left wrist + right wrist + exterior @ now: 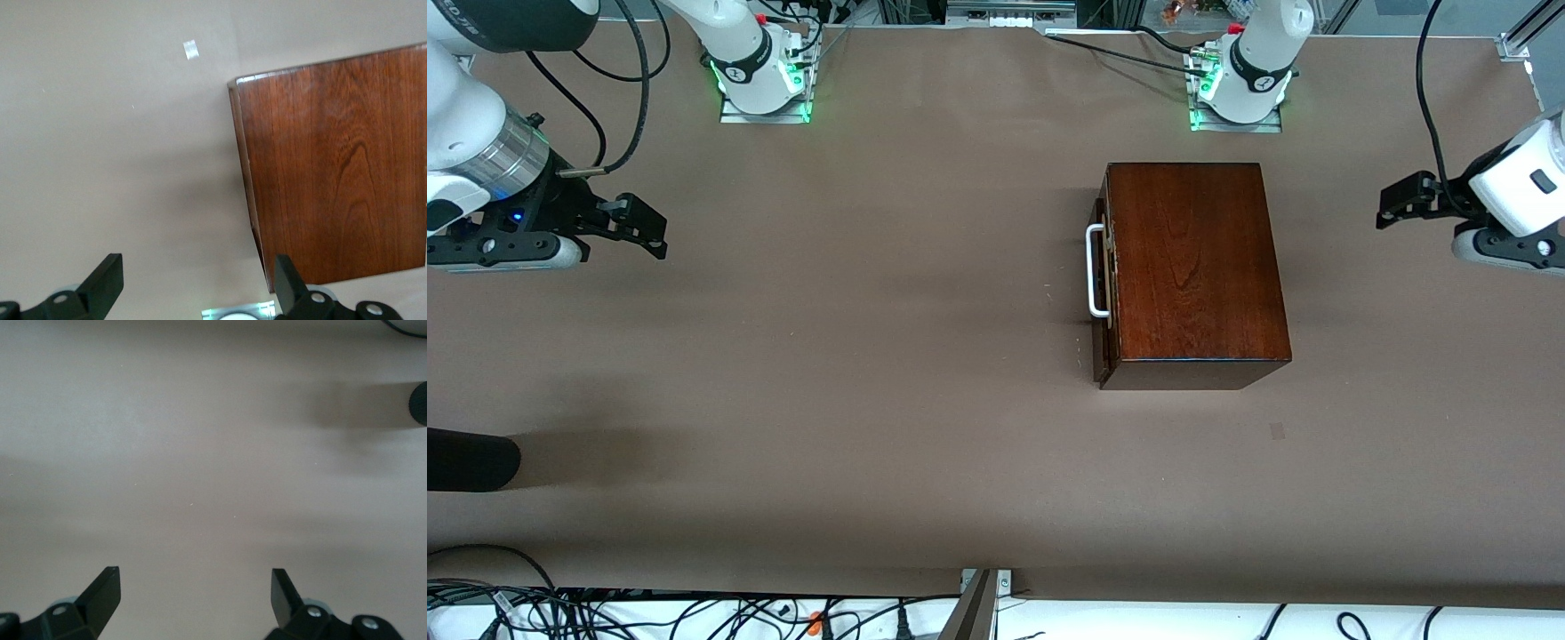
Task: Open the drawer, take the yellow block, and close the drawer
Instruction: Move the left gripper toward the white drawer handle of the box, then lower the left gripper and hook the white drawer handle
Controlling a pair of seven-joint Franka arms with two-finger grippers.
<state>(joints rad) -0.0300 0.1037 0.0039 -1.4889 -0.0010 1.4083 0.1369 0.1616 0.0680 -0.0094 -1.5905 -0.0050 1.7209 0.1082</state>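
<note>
Drawer sat shut in the wooden box on the worktop (white handle facing right arm's end). Left gripper fingers wide, empty, over worktop beside box. Right gripper fingers wide, empty, over bare worktop.

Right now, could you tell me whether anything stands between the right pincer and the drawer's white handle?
Nothing visible does. The right pincer hangs open over bare table at the right arm's end, and only brown surface lies between it and the white handle of the shut drawer. The left pincer waits open beside the wooden box.
</note>
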